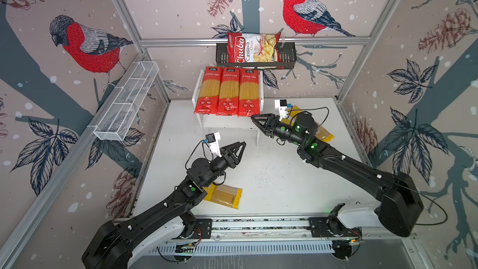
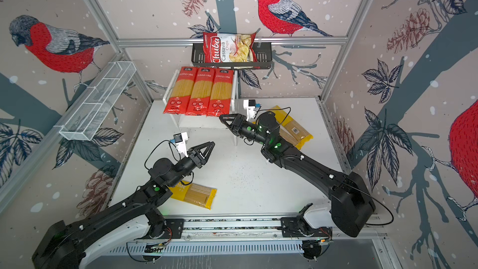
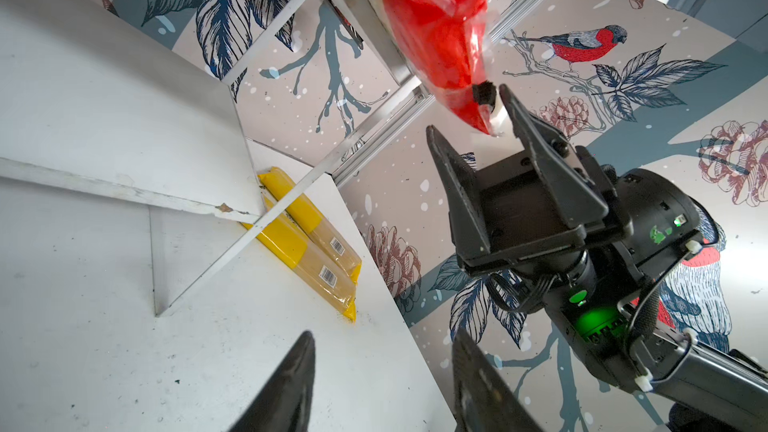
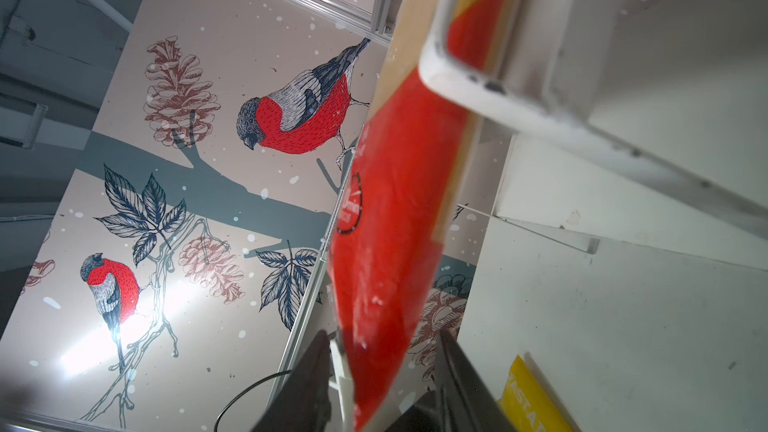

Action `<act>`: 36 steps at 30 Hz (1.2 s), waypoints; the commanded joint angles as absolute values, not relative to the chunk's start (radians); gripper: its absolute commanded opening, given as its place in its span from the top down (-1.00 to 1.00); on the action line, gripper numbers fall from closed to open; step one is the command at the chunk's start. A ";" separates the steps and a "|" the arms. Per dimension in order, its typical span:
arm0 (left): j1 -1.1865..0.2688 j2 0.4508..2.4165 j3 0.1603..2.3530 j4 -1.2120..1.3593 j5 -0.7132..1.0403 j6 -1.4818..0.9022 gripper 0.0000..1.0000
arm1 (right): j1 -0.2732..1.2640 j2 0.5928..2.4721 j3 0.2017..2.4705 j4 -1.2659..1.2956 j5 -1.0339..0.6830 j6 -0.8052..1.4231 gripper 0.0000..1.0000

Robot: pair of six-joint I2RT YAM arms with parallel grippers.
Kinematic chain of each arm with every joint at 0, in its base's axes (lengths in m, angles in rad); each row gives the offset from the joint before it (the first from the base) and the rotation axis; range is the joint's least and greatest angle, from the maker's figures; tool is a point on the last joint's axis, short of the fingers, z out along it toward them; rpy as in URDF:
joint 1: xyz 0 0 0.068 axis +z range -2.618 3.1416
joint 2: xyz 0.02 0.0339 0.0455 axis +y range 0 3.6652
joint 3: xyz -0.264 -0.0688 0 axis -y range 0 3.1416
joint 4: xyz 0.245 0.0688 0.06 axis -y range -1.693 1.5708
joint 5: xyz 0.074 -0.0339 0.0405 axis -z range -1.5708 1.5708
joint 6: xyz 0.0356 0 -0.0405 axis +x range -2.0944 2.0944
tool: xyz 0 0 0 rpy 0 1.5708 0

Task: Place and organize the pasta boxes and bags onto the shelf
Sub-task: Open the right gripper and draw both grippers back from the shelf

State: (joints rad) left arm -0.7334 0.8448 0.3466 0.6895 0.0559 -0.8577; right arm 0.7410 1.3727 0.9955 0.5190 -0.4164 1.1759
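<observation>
Closest in is the silver aluminium mounting rail (image 1: 258, 225), well out in front of the small white two-tier shelf (image 1: 227, 124). Three red-ended clear-middle spaghetti packets (image 1: 229, 90) lie side by side on the shelf's top board, with their near ends hanging over its front edge.

The black right gripper (image 1: 256, 120) sits at the overhanging end of the right-hand one. Its jaws are spread either side of the red film, and it doesn't look like a pinch to me. The black left gripper (image 1: 241, 146) hovers in front of the shelf with its jaws apart and nothing in them.

One yellow flat spaghetti packet (image 1: 225, 196) lies on the white tabletop (image 1: 271, 177), well in front of the shelf on the left gripper's side. Two yellow barcode packets (image 2: 294, 130) lie just beside the shelf on the right gripper's side.

Handling guess: fairly light and stiff lengthwise, but the dry strands will snap if bent. The film looks slick and the end seals floppy, so I'd grab across the middle over the strands, not the loose end.
</observation>
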 commanded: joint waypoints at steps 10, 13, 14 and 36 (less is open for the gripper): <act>-0.750 0.809 0.322 0.692 0.022 -0.858 -0.05 | 0.687 1.418 1.069 0.562 -0.409 1.154 0.71; -0.752 0.800 0.321 0.683 0.014 -0.855 -0.05 | 0.681 1.431 1.077 0.566 -0.417 1.152 0.73; -0.751 0.798 0.321 0.682 0.013 -0.852 -0.05 | 0.679 1.435 1.077 0.565 -0.420 1.152 0.73; -0.753 0.796 0.316 0.643 0.002 -0.838 -0.05 | 0.670 1.330 1.007 0.478 -0.463 1.056 0.05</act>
